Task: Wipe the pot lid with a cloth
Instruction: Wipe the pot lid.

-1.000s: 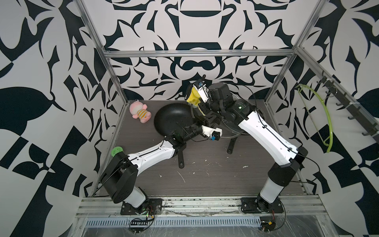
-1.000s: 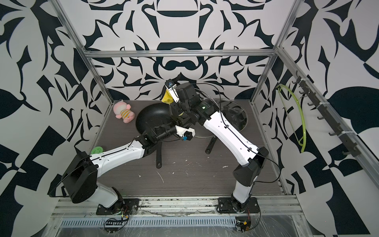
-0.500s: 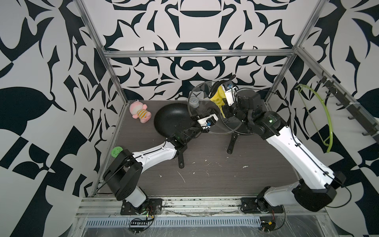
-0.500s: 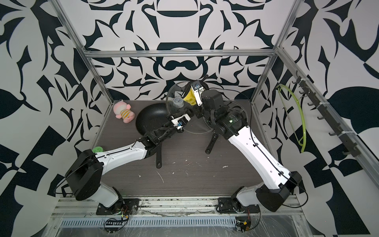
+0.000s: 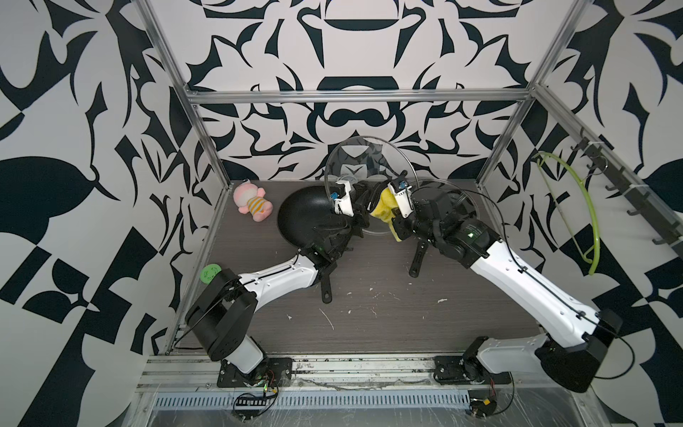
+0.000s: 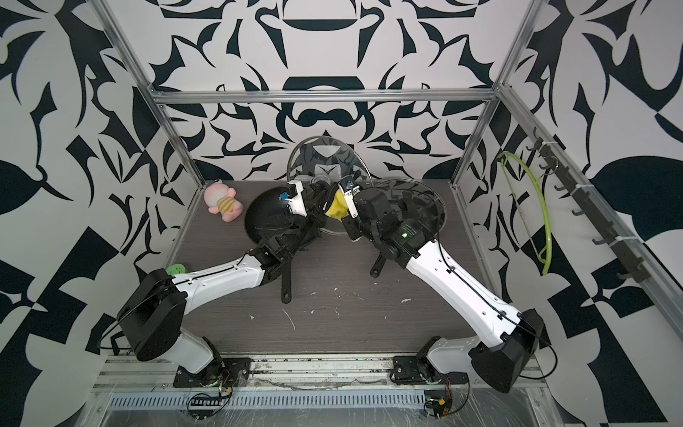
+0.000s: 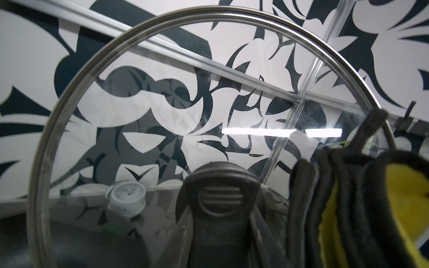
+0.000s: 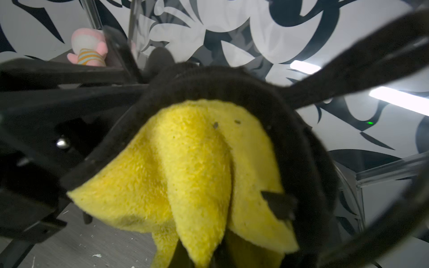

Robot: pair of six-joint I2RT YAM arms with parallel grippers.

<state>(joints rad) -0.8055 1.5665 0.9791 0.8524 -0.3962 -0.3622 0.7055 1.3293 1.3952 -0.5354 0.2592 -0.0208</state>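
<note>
Inside patterned walls, above the dark table, the left gripper clamps the knob of the pot lid, holding it upright. The right gripper is closed on the cloth, bunched at the lid's five o'clock; whether they touch is unclear. A black pan lies at nine o'clock. At three, a second lid covers another pan.

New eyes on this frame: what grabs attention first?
The big glass pot lid stands out first, held up on edge at the back centre by the left gripper on its knob. Next is the yellow cloth, bunched in the right gripper right beside the lid's lower part; whether they touch is unclear. A pink plush toy lies in the back left corner, beside a black pan.
</note>
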